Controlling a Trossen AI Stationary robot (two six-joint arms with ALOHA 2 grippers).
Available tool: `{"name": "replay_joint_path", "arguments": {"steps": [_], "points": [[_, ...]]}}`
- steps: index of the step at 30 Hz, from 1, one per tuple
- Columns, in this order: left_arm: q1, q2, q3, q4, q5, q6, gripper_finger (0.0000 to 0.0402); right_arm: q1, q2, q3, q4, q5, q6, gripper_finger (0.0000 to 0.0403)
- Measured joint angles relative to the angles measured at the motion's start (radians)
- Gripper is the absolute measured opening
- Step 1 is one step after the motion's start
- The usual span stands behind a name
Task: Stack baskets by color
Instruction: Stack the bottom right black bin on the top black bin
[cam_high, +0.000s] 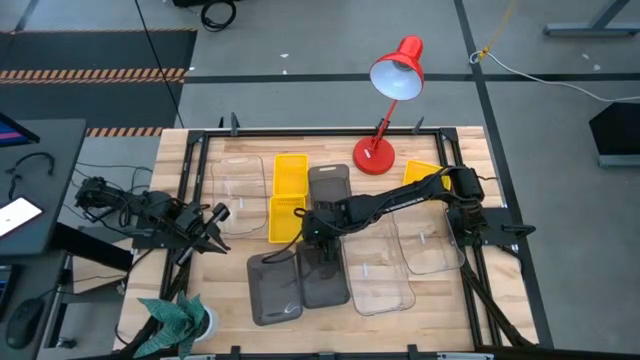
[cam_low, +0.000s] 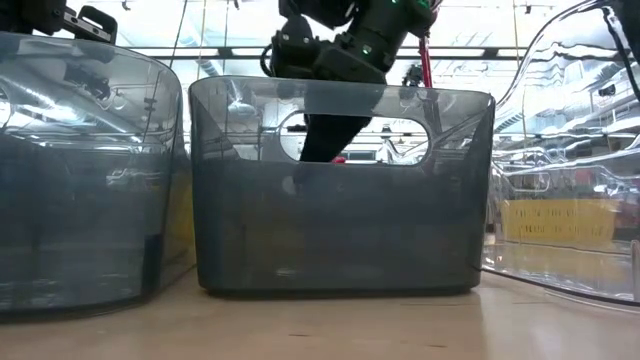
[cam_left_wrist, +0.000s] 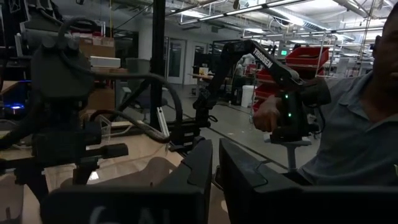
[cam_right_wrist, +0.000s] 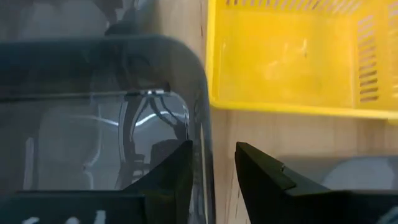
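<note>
Item: larger smoky dark-grey translucent plastic basket (cam_high: 325, 280), shallow, rectangular, rounded at the corners, with a cut-out handle slot in its end wall. Stood upright on the wooden table (cam_right_wrist: 249, 127), one end wall caught between the fingers (cam_right_wrist: 171, 171) of the right gripper (cam_right_wrist: 213, 146): one finger inside the basket, the other outside, rim running up through the gap. Flanked by a second dark-grey basket (cam_low: 80, 170) to one side and a larger clear plastic basket (cam_low: 570, 180) to the other. Small bright yellow slotted plastic basket (cam_right_wrist: 286, 56) lay just beyond the fingertips, off the outer finger. Handling, as judged: light, thin-walled, stiff enough to lift by one wall, though likely to tip and swing from a one-sided hold; smooth and probably slippery; best taken at the rim mid-wall, above the handle slot, where already straddled. Right arm reached long across the table from its base, wrist bent down, fingers pointing at the tabletop. Fingers parted about the wall, a sliver of daylight left on the outer side; not yet clamped, by the look of it. Left gripper (cam_high: 213, 222) parked at its own side, fingers drawn close together on nothing, another clear basket (cam_high: 240, 195) just beyond the fingertips.
</note>
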Motion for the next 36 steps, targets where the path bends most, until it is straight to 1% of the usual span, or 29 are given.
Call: {"name": "replay_joint_path", "arguments": {"steps": [6,14,15,20,26,31,36], "points": [[0.0,0.0,0.0,0.0,0.0,0.0,0.0035,0.0,0.0,-0.023,-0.003,0.005,0.011,0.0085],[0.0,0.0,0.0,0.0,0.0,0.0,0.0032,0.002,0.0,-0.024,-0.006,0.005,0.015,0.0011],[0.0,0.0,0.0,0.0,0.0,0.0,0.0034,0.002,0.0,-0.024,-0.007,0.005,0.012,0.0007],[0.0,0.0,0.0,0.0,0.0,0.0,0.0039,-0.002,-0.003,-0.024,-0.017,0.005,0.011,0.0009],[0.0,0.0,0.0,0.0,0.0,0.0,0.0031,-0.005,-0.031,-0.024,-0.038,0.007,0.002,0.0005],[0.0,0.0,0.0,0.001,0.0,0.0,0.0028,-0.006,-0.095,-0.014,-0.048,0.014,-0.023,0.0003],[0.0,0.0,0.0,0.0,0.0,0.0,0.0035,-0.008,-0.174,-0.011,-0.048,0.061,-0.073,0.0002]]}}
